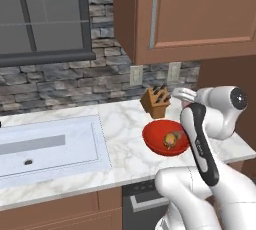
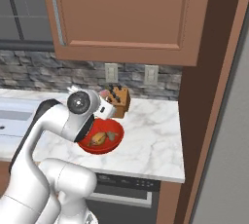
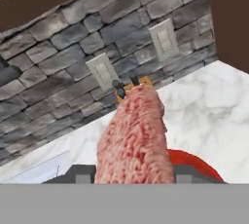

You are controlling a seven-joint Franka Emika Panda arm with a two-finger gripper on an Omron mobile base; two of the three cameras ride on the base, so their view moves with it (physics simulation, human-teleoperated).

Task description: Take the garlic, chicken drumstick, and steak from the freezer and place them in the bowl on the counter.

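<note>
My gripper [image 3: 133, 172] is shut on the steak [image 3: 133, 135], a long pink marbled slab that sticks out ahead of the fingers. The hand [image 1: 183, 94] hangs over the far rim of the glossy red bowl [image 1: 154, 143], which stands on the white marble counter [image 1: 125, 124]. In the right base view the hand [image 2: 104, 102] is just above the bowl [image 2: 115, 143]. A brown chicken drumstick [image 1: 172, 139] lies inside the bowl [image 3: 194, 163]. I cannot make out the garlic. The grey freezer [image 2: 232, 150] fills the right edge.
A brown wooden knife block [image 1: 156, 101] stands right behind the bowl against the stone wall. The sink basin [image 1: 47, 146] is set into the counter at the left. A wooden cabinet [image 2: 121, 13] hangs overhead, and a black oven [image 2: 124, 189] sits below the counter.
</note>
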